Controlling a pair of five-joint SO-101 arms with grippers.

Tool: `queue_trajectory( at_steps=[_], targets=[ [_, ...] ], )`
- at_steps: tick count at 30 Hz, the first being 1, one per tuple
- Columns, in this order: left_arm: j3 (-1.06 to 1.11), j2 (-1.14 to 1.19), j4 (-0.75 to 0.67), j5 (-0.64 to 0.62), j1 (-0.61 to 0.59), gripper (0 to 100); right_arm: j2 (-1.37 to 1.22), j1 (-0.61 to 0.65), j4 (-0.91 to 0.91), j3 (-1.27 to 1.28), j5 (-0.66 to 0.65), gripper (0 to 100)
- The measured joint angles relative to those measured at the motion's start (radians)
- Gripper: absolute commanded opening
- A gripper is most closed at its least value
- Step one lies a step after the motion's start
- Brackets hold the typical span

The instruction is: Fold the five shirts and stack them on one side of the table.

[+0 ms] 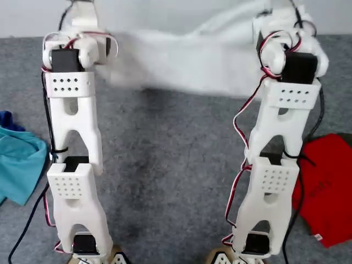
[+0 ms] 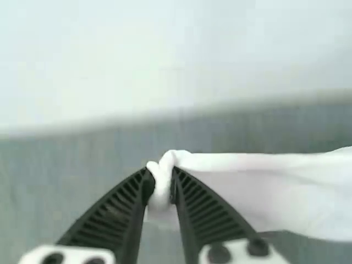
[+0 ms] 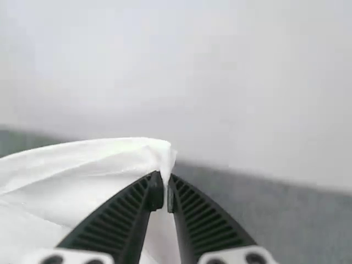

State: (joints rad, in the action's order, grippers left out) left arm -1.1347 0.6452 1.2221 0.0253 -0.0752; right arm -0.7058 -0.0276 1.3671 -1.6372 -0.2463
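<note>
A white shirt (image 1: 181, 60) hangs stretched along the far edge of the bench (image 1: 165, 165), its corners pinched by the left claw (image 2: 161, 186) and the right claw (image 3: 163, 190). The right claw's thin hold could slip under tension.

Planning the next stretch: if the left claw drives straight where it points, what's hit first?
Beyond the white shirt it pinches, the left claw likely meets the pale surface behind the table; depth unclear.
</note>
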Motion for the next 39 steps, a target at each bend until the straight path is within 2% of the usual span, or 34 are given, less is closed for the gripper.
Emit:
queue_trajectory(
  at_steps=[4, 5, 7, 9, 12, 17, 23, 28, 30, 35, 39],
  targets=[
    [0.000, 0.000, -0.311, 0.000, 0.000, 1, 0.048, 0.000, -0.084, 0.000, 0.000, 0.9],
    [0.000, 0.000, -0.367, 0.000, 0.000, 1, 0.054, 0.000, -0.084, 0.000, 0.000, 0.9],
    [0.000, 0.000, -0.391, 0.000, 0.000, 1, 0.061, 0.000, -0.063, 0.000, 0.000, 0.9],
    [0.000, -0.002, -0.342, 0.000, 0.000, 1, 0.060, 0.000, -0.012, 0.000, -0.002, 0.9],
    [-0.017, -0.011, -0.186, 0.000, -0.002, 1, 0.060, 0.000, 0.109, 0.000, -0.055, 0.9],
    [-0.057, -0.018, 0.054, 0.000, -0.018, 1, 0.038, 0.034, 0.376, 0.060, -0.235, 0.9],
    [-0.058, -0.018, 0.170, 0.000, -0.023, 1, -0.078, 0.032, 0.385, 0.242, -0.221, 0.9],
    [-0.058, -0.018, 0.236, 0.000, -0.023, 1, -0.219, 0.037, 0.384, 0.255, -0.218, 1.0],
    [-0.058, -0.018, 0.259, 0.000, -0.023, 1, -0.265, 0.043, 0.381, 0.258, -0.216, 4.2],
    [-0.058, -0.018, 0.336, 0.000, -0.009, 1, -0.322, 0.052, 0.381, 0.258, -0.152, 21.0],
    [-0.058, -0.018, 0.400, 0.000, 0.017, 1, -0.327, 0.071, 0.381, 0.258, -0.101, 21.0]
  ],
)
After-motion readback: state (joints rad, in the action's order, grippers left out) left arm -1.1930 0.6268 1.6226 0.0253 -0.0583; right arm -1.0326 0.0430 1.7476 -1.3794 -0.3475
